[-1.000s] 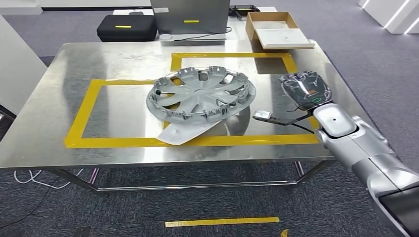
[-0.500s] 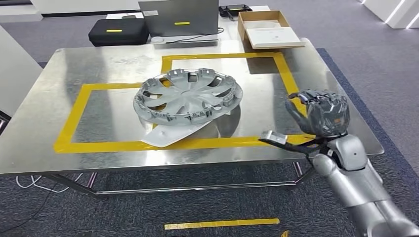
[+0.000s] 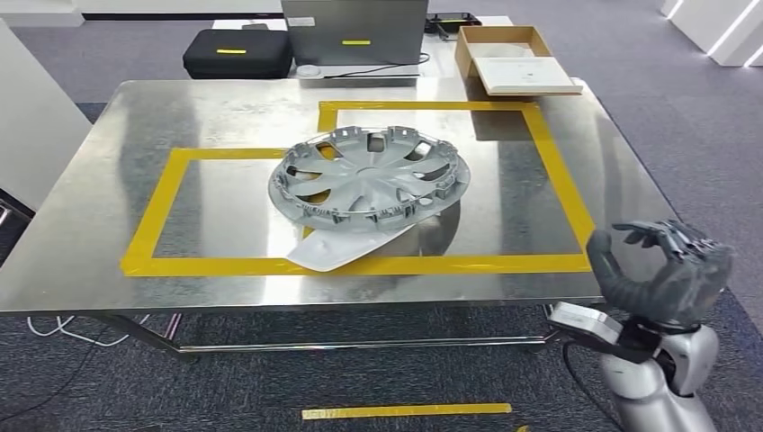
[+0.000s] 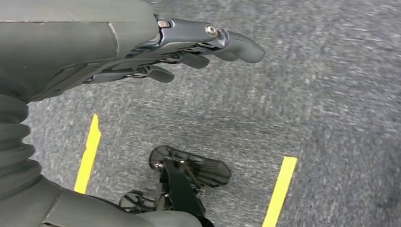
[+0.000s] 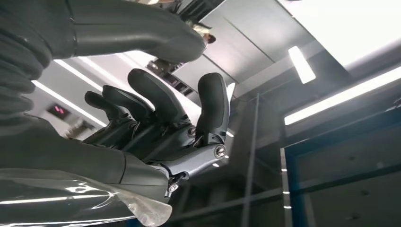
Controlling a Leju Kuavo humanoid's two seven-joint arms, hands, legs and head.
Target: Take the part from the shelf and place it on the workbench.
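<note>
Presently, one steel tabletop (image 3: 108,261) carries one grey wheel cover (image 3: 369,175), lying face down near the middle, its rim overlapping both taped outlines. One white flat piece (image 3: 346,245) lies under the cover's near edge and sticks out toward the front, crossing the yellow tape. Two yellow tape rectangles (image 3: 558,171) are marked on the steel, one to the left and one to the right, sharing the ground where the cover rests; bare steel lies open inside each, to the left of the cover and to its right. Far edge of the tabletop: one black case (image 3: 236,52), one laptop (image 3: 355,31) and one cardboard box (image 3: 517,58) stand just beyond it. Right hand (image 3: 670,270): raised off the front right corner, well apart from the cover, fingers curled loosely inward, holding nothing; the right wrist view shows those fingers (image 5: 161,101) bent with gaps between them against a ceiling with light strips. Left hand (image 4: 142,47): hangs over grey carpet, fingers stretched out and holding nothing. Floor: two yellow strips (image 4: 280,189) in the left wrist view, one yellow strip (image 3: 405,410) before the tabletop's front edge.
</note>
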